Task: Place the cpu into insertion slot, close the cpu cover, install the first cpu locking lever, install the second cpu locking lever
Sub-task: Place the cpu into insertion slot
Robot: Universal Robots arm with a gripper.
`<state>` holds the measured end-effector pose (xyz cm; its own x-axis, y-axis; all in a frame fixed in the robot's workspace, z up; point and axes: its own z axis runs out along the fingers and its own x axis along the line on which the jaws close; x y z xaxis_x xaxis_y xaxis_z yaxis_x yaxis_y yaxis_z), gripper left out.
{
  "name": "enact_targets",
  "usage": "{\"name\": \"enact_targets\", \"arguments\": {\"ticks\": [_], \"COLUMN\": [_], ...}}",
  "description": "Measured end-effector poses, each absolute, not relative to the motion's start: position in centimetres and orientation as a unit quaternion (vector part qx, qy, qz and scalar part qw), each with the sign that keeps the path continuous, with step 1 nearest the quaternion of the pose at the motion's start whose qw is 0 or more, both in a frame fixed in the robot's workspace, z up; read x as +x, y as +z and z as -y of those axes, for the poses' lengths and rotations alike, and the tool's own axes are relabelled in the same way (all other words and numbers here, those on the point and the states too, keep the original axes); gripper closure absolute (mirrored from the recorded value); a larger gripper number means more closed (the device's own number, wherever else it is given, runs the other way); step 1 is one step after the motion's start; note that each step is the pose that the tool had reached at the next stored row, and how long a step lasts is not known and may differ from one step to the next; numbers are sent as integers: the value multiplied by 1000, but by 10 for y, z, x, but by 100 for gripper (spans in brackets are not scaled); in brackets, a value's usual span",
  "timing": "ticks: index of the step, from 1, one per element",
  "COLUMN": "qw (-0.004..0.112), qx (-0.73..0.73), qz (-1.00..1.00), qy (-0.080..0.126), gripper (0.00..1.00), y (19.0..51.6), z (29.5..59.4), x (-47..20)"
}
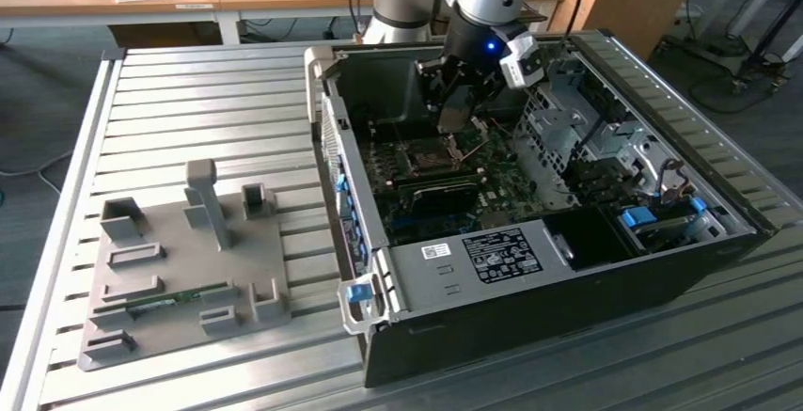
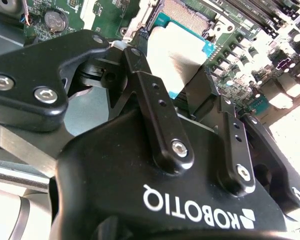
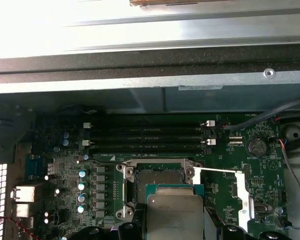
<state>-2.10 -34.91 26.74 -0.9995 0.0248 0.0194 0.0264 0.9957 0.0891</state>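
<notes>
- The arm reaches down from the far side into the open computer case, which lies on a slatted metal table. Its last links stand almost upright over the motherboard.
- The gripper points straight down above the insertion slot, its body leaning only slightly.
- In both wrist views the claw is clamped on the cpu. A black finger presses on each of two opposite edges, and the silvery lid faces up.
- The cpu hangs above the board, partly overlapping the insertion slot as seen from the first wrist view. I cannot tell how high it hangs. It is not seated, to my eye.
- The cpu cover is swung open to one side of the slot, so the slot's contact field lies bare.
- The memory slots run just beyond the slot, and a coin cell sits near the open cover.
- The step in hand looks like setting the chip into the slot. Doing it well means holding the chip flat and squaring its edges to the slot's frame.
- It should go straight down with no sideways drag, as the contacts look delicate.
- The fingers also need to stay clear of the raised cover and the slot's frame.
</notes>
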Motion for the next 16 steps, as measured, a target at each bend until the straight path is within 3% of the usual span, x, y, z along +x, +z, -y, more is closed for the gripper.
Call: {"name": "enact_targets", "arguments": {"ticks": [16], "qw": [6], "qx": [-81], "qz": [996], "qy": [-45], "gripper": [46], "y": [265], "z": [349], "x": [-21]}}
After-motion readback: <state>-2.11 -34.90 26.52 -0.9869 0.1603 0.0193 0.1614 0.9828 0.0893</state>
